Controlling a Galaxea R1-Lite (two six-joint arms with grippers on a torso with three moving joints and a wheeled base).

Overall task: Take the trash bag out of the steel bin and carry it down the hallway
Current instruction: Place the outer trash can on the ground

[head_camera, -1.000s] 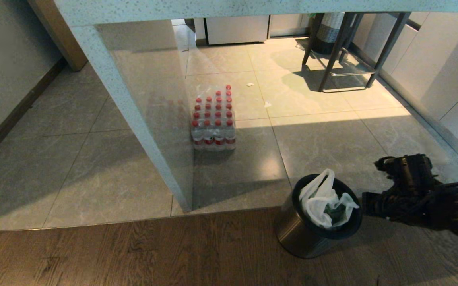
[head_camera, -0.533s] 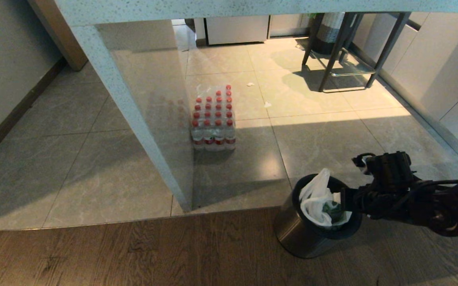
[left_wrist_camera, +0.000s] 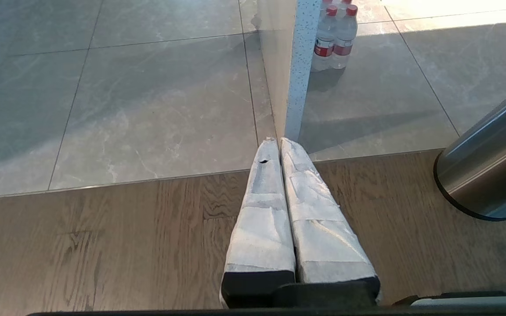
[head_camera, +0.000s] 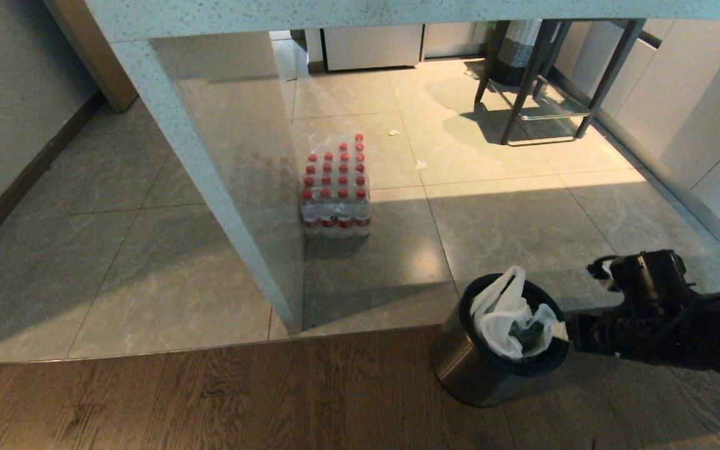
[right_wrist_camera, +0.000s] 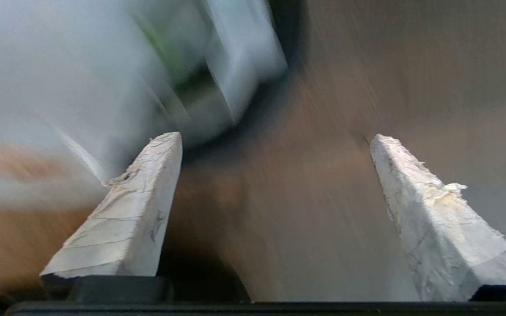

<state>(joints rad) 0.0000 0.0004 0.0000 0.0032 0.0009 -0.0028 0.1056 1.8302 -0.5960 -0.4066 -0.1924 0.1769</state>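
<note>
Trash bag (head_camera: 510,319) sits bunched inside the steel bin (head_camera: 479,375), just beside the right gripper (right_wrist_camera: 275,145), whose jaws stand wide apart and empty. Right wrist view shows a green smear on the bag, unreadable. Left wrist view shows the left gripper (left_wrist_camera: 278,142) closed, over wood floor (left_wrist_camera: 103,237).

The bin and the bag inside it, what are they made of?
The steel bin looks like brushed silver metal: its side shines in streaks, and its rim is dark, maybe plastic. The trash bag seems to be thin white plastic film, crumpled, with floppy loop handles.
</note>
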